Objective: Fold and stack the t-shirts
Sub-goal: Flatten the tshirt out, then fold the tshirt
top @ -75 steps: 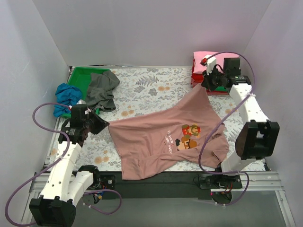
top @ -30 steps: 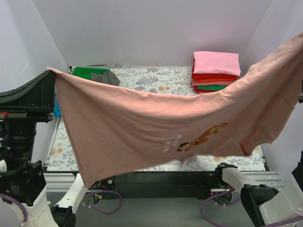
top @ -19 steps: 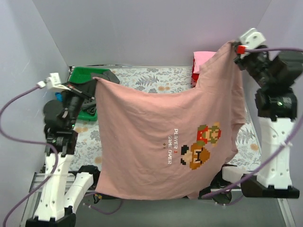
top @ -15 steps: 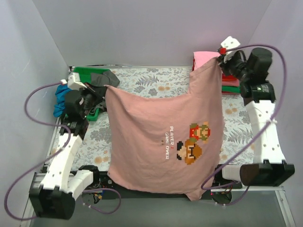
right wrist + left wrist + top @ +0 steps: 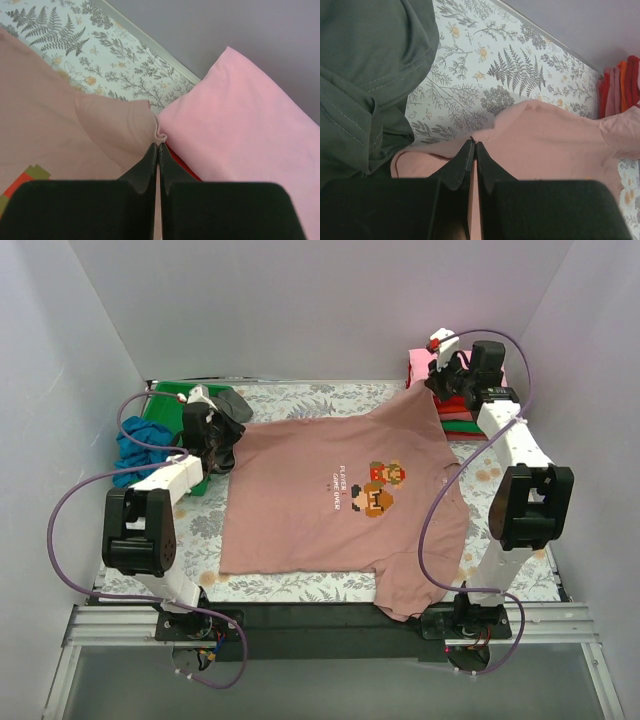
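Observation:
The dusty-pink t-shirt (image 5: pixel 330 510) lies spread on the table, its pixel graphic (image 5: pixel 372 490) facing up. My left gripper (image 5: pixel 231 439) is shut on the shirt's far left corner, its jaws pinching the fabric edge (image 5: pixel 473 143). On the far right corner my right gripper (image 5: pixel 433 392) is shut too, with a small pucker of cloth (image 5: pixel 160 135) between its tips. A folded stack topped by a pink t-shirt (image 5: pixel 240 115) sits right beside that gripper, a red one (image 5: pixel 184 164) under it. A grey t-shirt (image 5: pixel 365 75) lies crumpled left of my left gripper.
A green tray (image 5: pixel 163 405) stands at the back left with a blue t-shirt (image 5: pixel 133 448) bunched beside it. The pink shirt's near right part (image 5: pixel 420 592) hangs over the table's front edge. The floral covering (image 5: pixel 320 400) shows along the back.
The shirt was held up in the air, stretched between both grippers. Both arms have moved back toward the table's far edge, and it now lies flat on the table, still held at both corners.

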Available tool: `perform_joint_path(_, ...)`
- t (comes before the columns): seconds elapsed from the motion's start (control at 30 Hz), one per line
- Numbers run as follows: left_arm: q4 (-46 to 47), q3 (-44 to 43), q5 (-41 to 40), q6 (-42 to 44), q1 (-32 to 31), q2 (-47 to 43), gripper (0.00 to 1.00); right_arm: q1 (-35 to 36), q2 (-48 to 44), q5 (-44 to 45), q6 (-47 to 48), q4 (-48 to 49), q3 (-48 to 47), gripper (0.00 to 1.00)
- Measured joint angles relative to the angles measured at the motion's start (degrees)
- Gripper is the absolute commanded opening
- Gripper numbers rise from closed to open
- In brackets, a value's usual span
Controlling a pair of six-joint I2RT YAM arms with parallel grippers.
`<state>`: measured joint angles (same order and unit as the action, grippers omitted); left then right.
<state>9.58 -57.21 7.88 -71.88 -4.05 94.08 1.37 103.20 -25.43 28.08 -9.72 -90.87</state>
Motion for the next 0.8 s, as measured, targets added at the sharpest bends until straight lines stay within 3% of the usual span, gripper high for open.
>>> perform_joint_path(0.37,2.6,-3.3,0.5,3.6,0.6,1.4,0.00,0.0,-0.3,-0.3,-2.4,2.7,-2.8,0.01)
perform_joint_path(0.8,2.8,-4.9,1.9,6.9,0.6,6.5,0.00,-2.8,-15.2,-3.5,-1.1,2.6,15.5,0.01)
